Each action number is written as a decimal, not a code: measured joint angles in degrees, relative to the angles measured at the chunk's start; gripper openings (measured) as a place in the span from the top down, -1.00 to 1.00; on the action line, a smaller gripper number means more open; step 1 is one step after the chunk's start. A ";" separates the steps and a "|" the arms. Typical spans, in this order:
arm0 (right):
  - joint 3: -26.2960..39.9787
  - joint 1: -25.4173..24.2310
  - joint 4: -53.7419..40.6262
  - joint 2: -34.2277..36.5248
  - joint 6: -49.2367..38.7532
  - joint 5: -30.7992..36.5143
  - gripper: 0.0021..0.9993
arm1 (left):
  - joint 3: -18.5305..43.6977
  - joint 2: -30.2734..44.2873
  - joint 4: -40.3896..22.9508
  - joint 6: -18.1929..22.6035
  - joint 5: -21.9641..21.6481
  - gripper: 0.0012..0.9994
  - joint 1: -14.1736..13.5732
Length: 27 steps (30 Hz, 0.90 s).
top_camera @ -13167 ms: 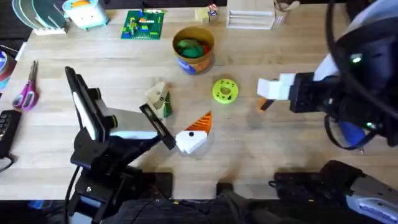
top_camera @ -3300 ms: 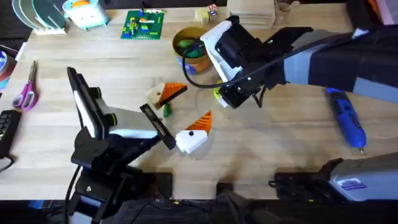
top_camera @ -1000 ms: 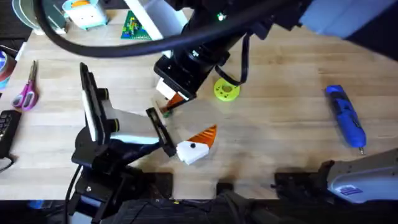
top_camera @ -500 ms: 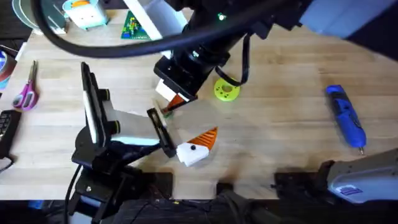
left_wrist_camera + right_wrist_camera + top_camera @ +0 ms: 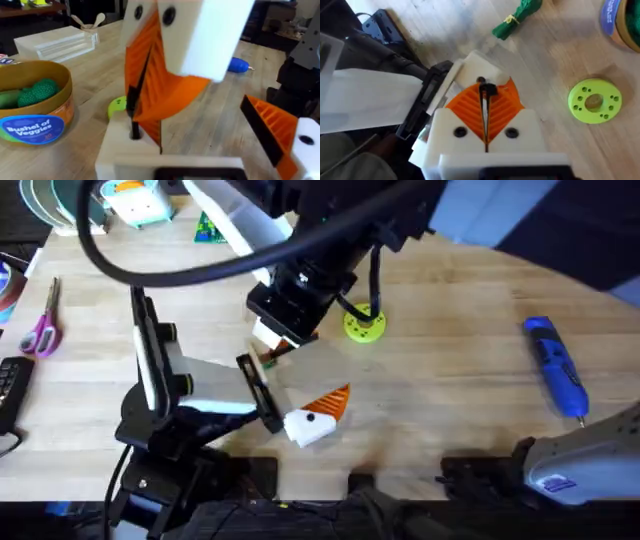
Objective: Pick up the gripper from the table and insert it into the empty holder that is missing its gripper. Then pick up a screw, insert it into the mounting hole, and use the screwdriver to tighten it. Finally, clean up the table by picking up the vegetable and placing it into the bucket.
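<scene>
Screw — pinched in the right gripper (image 5: 485,120), at the mounting hole.

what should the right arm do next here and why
Probably ease straight down a little. The right gripper is shut on the black screw, which sits right at the hole in the white piece on the left gripper. It looks lined up, though whether it is fully seated is hard to tell.
</scene>
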 joint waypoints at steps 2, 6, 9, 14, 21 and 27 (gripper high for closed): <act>0.00 -0.01 -0.02 0.12 0.02 -0.04 0.99 | 0.00 0.01 0.00 0.00 0.00 -0.99 0.00; 0.00 0.00 -0.02 0.14 0.02 -0.06 0.99 | 0.00 -0.01 0.00 0.00 0.00 -0.99 0.00; 0.00 0.01 0.00 0.21 0.01 -0.06 0.99 | 0.00 0.00 0.00 0.00 0.00 -0.99 0.00; 0.00 0.01 0.00 0.40 0.02 -0.06 0.99 | 0.00 0.01 -0.02 0.00 0.00 -0.99 0.00; 0.02 -0.03 -0.42 0.43 0.24 -0.09 0.37 | 0.00 -0.01 -0.02 0.02 0.00 -0.99 0.00; 3.40 -1.39 -4.89 0.41 0.21 -0.19 -0.09 | 0.00 -0.01 -0.02 0.02 0.00 -0.99 0.00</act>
